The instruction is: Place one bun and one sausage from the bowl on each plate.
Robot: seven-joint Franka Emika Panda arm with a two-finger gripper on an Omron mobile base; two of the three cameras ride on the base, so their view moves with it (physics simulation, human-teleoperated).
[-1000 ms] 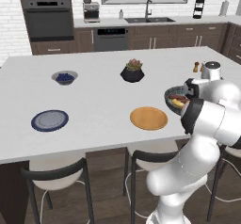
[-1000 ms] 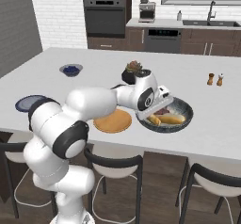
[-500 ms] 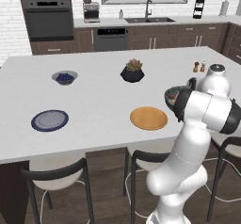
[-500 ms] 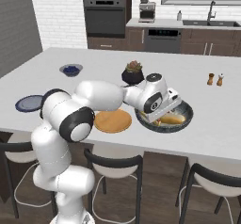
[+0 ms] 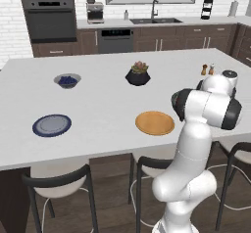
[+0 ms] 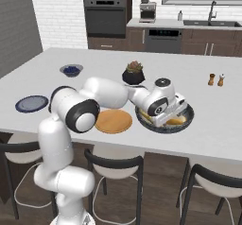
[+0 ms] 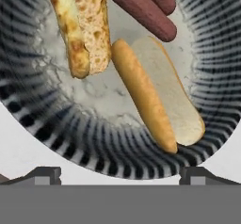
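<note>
Swinging out over the bowl during the last second, the arm has carried the hand from beside the rim to above the contents, and the gripper now hangs over the near edge, looking down into it. Its two tips stand far apart at the bottom of the hand view, spread wide with nothing between them.

Nearest the tips, inside the ribbed dark rim, lies one split bun, its golden crust to the left and pale cut face to the right. Beyond it, to the upper left in the hand view, is a second bun with a browner, toasted look. At the top are two reddish-brown sausages, side by side and running off the frame. That makes two buns and two sausages in the bowl.

Just left of the bowl in the right base view sits the orange plate, bare. Well apart, toward the far left end of the counter, is the blue plate, also bare: two plates in all.

Farther back stand one small bowl with blue contents, one black plant pot, and a pair of shakers.
</note>
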